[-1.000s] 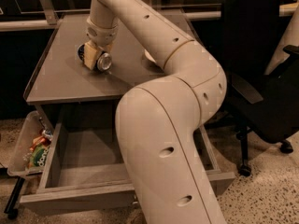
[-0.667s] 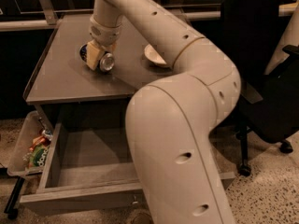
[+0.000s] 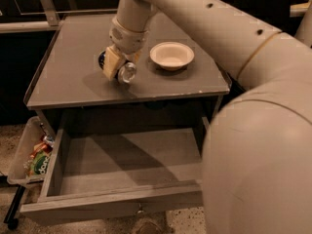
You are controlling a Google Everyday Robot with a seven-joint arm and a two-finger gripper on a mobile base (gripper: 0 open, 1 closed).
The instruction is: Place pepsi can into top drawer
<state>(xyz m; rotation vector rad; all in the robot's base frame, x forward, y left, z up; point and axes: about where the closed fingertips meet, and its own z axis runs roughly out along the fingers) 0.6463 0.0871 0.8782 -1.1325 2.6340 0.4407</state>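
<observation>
Camera view: the gripper (image 3: 116, 67) is over the grey cabinet top (image 3: 68, 84), left of centre, pointing down from the pale arm (image 3: 253, 130), which comes in from the upper right and fills the right side of the frame. Its tan fingers (image 3: 111, 62) are clamped on the pepsi can (image 3: 127, 72). The can lies on its side between them, silver end facing front-right and dark blue body showing at back-left. Can sits at or just above the top; contact with the surface cannot be told, but there is a shadow right under it. White bowl (image 3: 171, 55) stands upright on the same top, just right of the gripper and apart from it. Below, the top drawer (image 3: 126, 162) is pulled out toward the camera, plain grey inside, with a small metal knob (image 3: 140, 209) on the front panel. Clear plastic bin (image 3: 20, 157) holding snack packets (image 3: 39, 161) sits on the floor by the drawer's left side.
</observation>
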